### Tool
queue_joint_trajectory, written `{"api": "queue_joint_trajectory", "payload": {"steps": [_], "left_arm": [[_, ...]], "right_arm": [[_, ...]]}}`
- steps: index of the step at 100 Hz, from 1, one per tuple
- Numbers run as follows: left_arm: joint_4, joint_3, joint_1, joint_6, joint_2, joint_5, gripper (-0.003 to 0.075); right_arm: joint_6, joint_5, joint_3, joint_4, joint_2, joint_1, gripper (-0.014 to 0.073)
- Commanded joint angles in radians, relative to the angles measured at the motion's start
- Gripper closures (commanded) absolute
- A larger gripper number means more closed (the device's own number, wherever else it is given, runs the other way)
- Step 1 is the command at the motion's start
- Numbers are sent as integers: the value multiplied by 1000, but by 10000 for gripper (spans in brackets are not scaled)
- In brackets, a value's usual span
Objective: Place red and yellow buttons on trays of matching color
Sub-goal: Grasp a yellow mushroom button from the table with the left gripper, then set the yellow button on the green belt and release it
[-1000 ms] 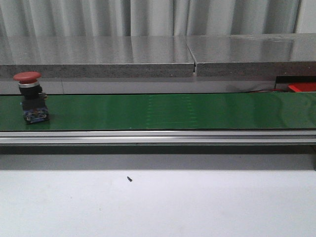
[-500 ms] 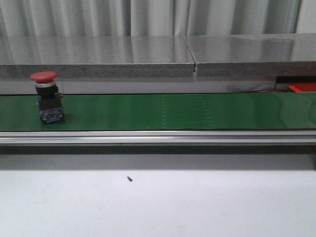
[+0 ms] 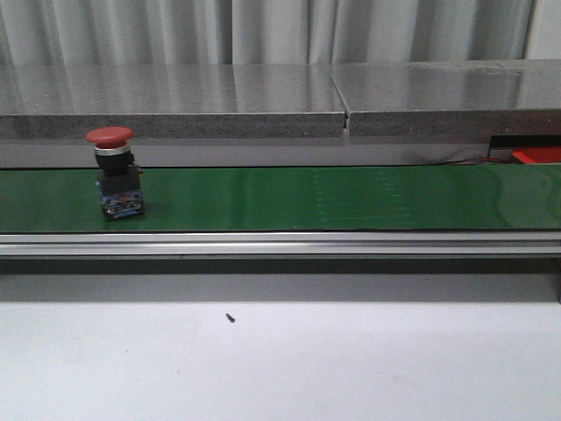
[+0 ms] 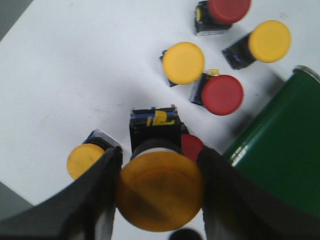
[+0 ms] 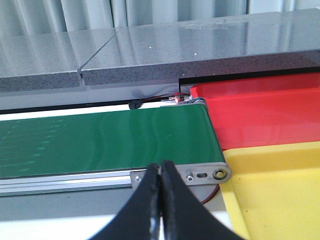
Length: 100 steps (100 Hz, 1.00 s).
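A red button [image 3: 113, 172] stands upright on the green conveyor belt [image 3: 351, 197] at its left part. In the left wrist view my left gripper [image 4: 160, 192] is shut on a yellow button [image 4: 159, 187], held above a white table with several loose buttons: yellow ones [image 4: 183, 62] [image 4: 269, 41] [image 4: 85, 160] and red ones [image 4: 222, 94] [image 4: 229, 10]. My right gripper [image 5: 161, 172] is shut on nothing, hovering by the belt's end [image 5: 205, 175]. The red tray [image 5: 260, 117] and yellow tray [image 5: 280, 195] lie just past that end.
A grey stone ledge [image 3: 263, 96] runs behind the belt. An aluminium rail [image 3: 280, 244] fronts the belt, with white table [image 3: 280, 360] below and a small dark speck [image 3: 230, 317] on it. A sliver of the red tray [image 3: 536, 155] shows at far right.
The red button has ridden the belt to the right, from the far left edge to about a fifth of the way across.
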Motion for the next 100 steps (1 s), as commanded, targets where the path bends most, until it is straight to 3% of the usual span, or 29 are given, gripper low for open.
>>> {"api": "queue_joint_trajectory", "payload": {"steps": [1, 32, 79, 88, 100], "left_arm": [[-8, -27, -46, 10, -57, -3, 460], [-47, -27, -184, 10, -35, -32, 460], [-95, -27, -234, 17, 69, -29, 452], [-101, -27, -234, 37, 83, -13, 409], [-105, -29, -234, 54, 85, -15, 272]], "right_arm": [[-4, -77, -13, -12, -18, -8, 661], [-4, -77, -13, -12, -18, -8, 661], [-4, -77, -13, -12, -18, -8, 661], [-4, -77, -13, -12, -18, -8, 661], [-4, -77, -13, -12, -18, -8, 661]]}}
